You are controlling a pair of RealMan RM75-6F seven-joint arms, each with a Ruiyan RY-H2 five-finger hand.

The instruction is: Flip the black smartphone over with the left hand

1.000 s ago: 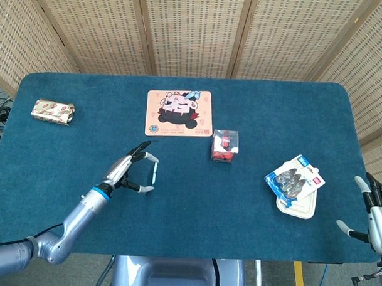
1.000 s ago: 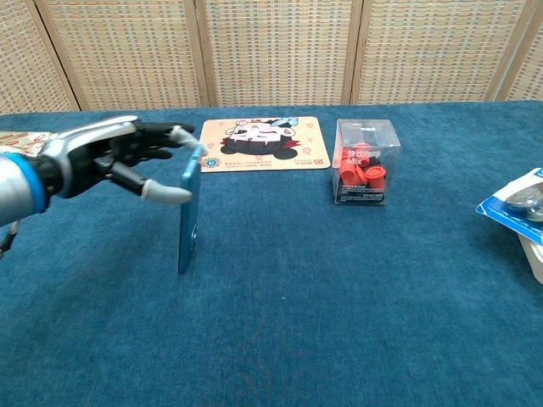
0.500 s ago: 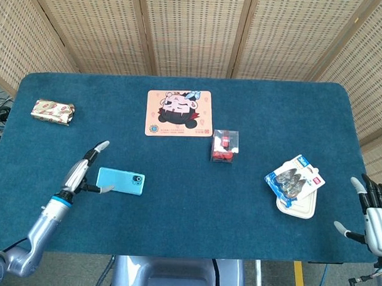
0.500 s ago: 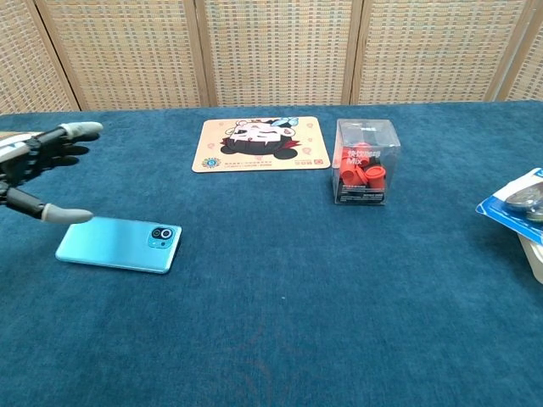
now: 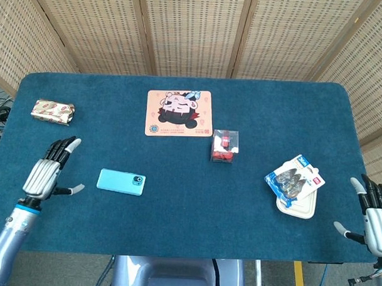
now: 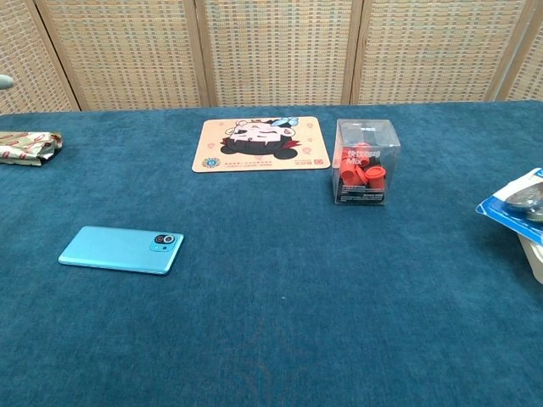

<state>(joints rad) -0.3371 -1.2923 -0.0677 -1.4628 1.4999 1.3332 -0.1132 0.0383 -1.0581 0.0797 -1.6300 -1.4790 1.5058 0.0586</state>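
Lying flat w/ camera end right, long axis left-right: smartphone [image 5: 120,181]; left hand [image 5: 47,171] released, apart.

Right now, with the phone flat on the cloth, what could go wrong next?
The flat teal-backed smartphone lies camera-side up, so its screen probably faces the blue cloth table; sliding it might scuff the glass. The left hand sits apart from it with fingers spread; a further grab risks undoing the flip. The right hand hovers at the table edge.
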